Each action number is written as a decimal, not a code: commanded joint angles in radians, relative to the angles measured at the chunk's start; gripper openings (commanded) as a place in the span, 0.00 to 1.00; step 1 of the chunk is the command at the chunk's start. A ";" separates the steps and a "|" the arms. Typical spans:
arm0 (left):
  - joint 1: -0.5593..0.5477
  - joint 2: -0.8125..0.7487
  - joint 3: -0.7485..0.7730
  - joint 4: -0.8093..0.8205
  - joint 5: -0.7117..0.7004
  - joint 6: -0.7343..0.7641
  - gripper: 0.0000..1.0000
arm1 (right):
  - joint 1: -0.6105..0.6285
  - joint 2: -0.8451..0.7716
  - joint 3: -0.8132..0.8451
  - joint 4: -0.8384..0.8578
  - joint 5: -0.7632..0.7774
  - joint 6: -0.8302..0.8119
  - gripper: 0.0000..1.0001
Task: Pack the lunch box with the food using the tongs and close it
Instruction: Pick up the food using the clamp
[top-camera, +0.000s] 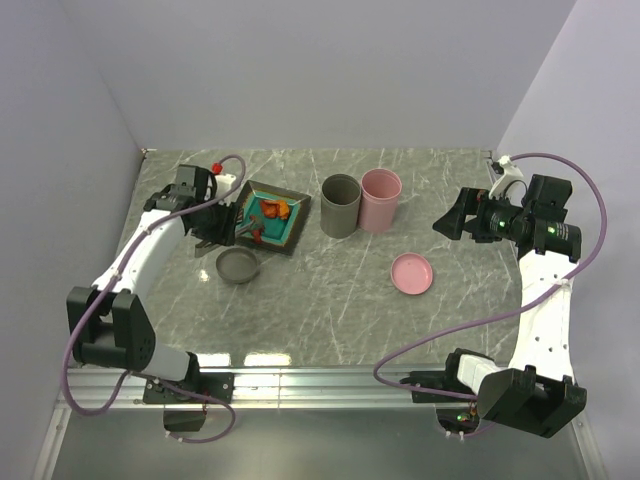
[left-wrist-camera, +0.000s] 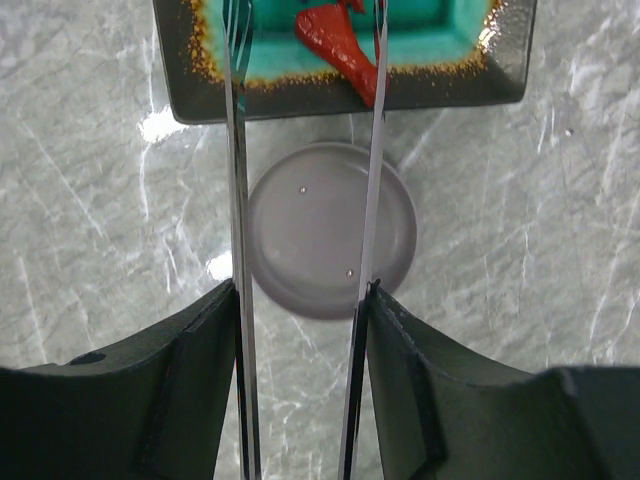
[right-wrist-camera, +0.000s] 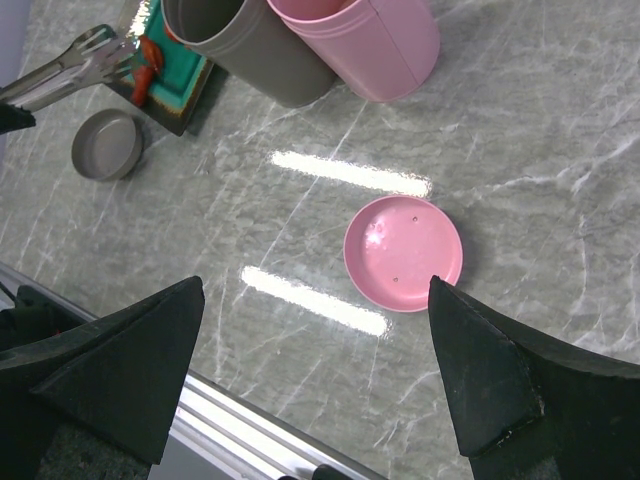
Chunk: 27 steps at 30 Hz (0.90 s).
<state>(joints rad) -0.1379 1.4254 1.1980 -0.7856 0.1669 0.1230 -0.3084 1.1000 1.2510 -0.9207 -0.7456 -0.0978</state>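
My left gripper (left-wrist-camera: 300, 295) is shut on the tongs (left-wrist-camera: 238, 200), one slim silver arm against each finger. The tong tips reach over the square dark plate (left-wrist-camera: 440, 90) with the teal centre. An orange-red chunk of food (left-wrist-camera: 340, 45) lies there by the right tong arm. From above, the left gripper (top-camera: 215, 225) sits at the plate's (top-camera: 291, 237) left edge, beside the food (top-camera: 272, 210). The lunch box stands as a grey cup (top-camera: 340, 205) and a pink cup (top-camera: 381, 198), both upright without lids. My right gripper (top-camera: 452, 220) hangs open and empty, well right of the cups.
A grey lid (top-camera: 238, 265) lies just in front of the plate, under the tongs (left-wrist-camera: 330, 230). A pink lid (top-camera: 412, 273) lies in front of the pink cup, below my right gripper (right-wrist-camera: 315, 285). White walls close the table's back and sides.
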 joint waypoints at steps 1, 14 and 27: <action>0.004 0.039 0.054 0.049 0.013 -0.013 0.56 | -0.009 -0.019 0.011 0.014 -0.003 0.003 1.00; -0.006 0.139 0.107 0.086 0.031 -0.025 0.51 | -0.009 -0.015 0.010 0.017 0.000 0.003 1.00; -0.032 0.167 0.115 0.078 0.016 -0.031 0.48 | -0.009 -0.003 0.016 0.017 -0.003 0.001 1.00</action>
<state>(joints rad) -0.1574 1.6016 1.2690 -0.7193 0.1780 0.1074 -0.3084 1.1004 1.2510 -0.9207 -0.7452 -0.0978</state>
